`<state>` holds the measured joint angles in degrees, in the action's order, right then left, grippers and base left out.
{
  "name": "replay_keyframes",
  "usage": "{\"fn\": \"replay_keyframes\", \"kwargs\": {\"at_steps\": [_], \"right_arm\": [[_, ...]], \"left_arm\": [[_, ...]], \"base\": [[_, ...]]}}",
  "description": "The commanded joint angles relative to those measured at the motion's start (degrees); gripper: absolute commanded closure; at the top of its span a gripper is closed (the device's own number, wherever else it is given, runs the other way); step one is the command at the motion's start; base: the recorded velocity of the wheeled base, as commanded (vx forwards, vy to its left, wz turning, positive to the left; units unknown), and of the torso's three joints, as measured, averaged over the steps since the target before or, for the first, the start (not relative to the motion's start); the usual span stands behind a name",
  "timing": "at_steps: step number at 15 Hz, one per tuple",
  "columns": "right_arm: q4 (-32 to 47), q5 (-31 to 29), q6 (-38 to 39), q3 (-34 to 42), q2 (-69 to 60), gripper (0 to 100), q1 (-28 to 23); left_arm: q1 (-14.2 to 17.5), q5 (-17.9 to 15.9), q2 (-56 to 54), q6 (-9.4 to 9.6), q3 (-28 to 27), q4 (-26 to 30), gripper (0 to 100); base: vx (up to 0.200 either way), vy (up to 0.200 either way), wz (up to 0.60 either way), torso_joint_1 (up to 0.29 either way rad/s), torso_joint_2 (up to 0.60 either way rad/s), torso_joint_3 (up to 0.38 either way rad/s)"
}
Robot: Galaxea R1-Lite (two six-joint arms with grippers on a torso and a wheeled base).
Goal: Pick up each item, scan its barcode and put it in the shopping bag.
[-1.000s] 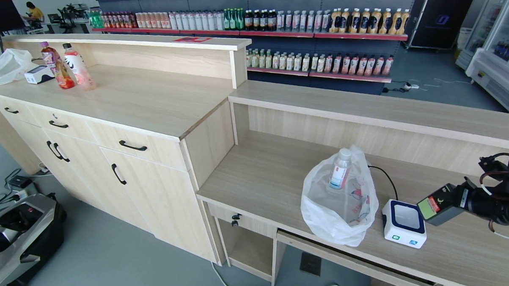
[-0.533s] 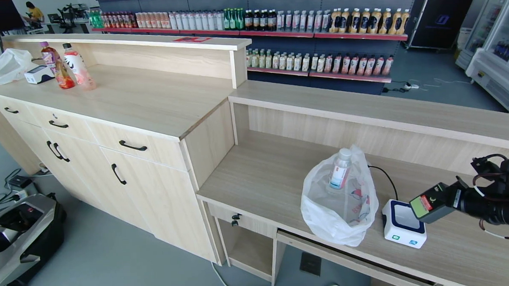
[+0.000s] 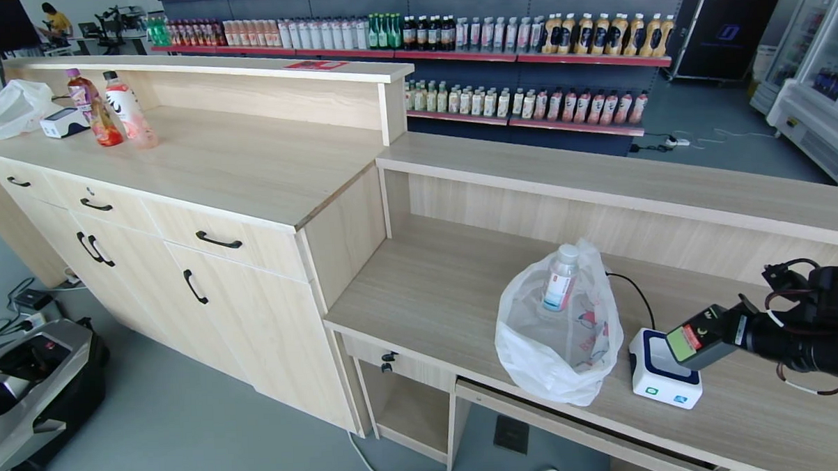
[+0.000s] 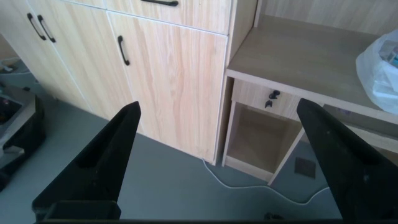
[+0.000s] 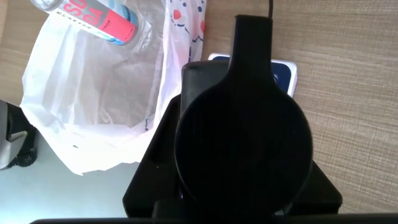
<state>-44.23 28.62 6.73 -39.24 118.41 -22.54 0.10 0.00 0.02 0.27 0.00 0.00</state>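
A translucent white shopping bag (image 3: 559, 342) stands open on the lower wooden desk (image 3: 434, 284), with a clear bottle (image 3: 558, 278) leaning inside it. Right of the bag lies a white scanner (image 3: 664, 380) with a blue-framed window. My right gripper (image 3: 727, 328) is shut on a dark item (image 3: 694, 337) with a green and red end, held just above the scanner's right side. In the right wrist view the dark item (image 5: 242, 149) hides most of the scanner (image 5: 283, 71), and the bag (image 5: 93, 106) lies beside it. My left gripper (image 4: 217, 162) hangs open over the floor beside the cabinet.
A black cable (image 3: 633, 291) runs from the scanner to the raised ledge (image 3: 598, 180) behind the desk. On the higher counter at far left stand two bottles (image 3: 94, 111) (image 3: 127, 106), a second scanner (image 3: 65, 122) and a white bag (image 3: 7, 110). Drink shelves line the back.
My right gripper has carried the dark item leftward, from beside the scanner to over its right side. The bag, bottle and scanner have stayed put.
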Motion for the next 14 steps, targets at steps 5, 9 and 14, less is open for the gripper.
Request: {"fn": "replay_keyframes", "kwargs": {"at_steps": [5, 9, 14], "right_arm": [[-1.9, 0.0, 2.7, -1.0, 1.9, 100, 0.1], [-3.5, 0.0, 3.2, -1.3, 3.7, 100, 0.1], [-3.8, 0.0, 3.4, -1.4, 4.6, 100, 1.1]], "left_arm": [[0.0, 0.0, 0.0, 0.00, 0.0, 0.0, 0], [0.0, 0.0, 0.0, 0.00, 0.0, 0.0, 0], [0.0, 0.0, 0.0, 0.00, 0.0, 0.0, 0]], "base": [[0.000, 0.000, 0.00, 0.000, 0.00, 0.000], [0.000, 0.000, 0.00, 0.000, 0.00, 0.000], [0.000, 0.000, 0.00, 0.000, 0.00, 0.000]]}}
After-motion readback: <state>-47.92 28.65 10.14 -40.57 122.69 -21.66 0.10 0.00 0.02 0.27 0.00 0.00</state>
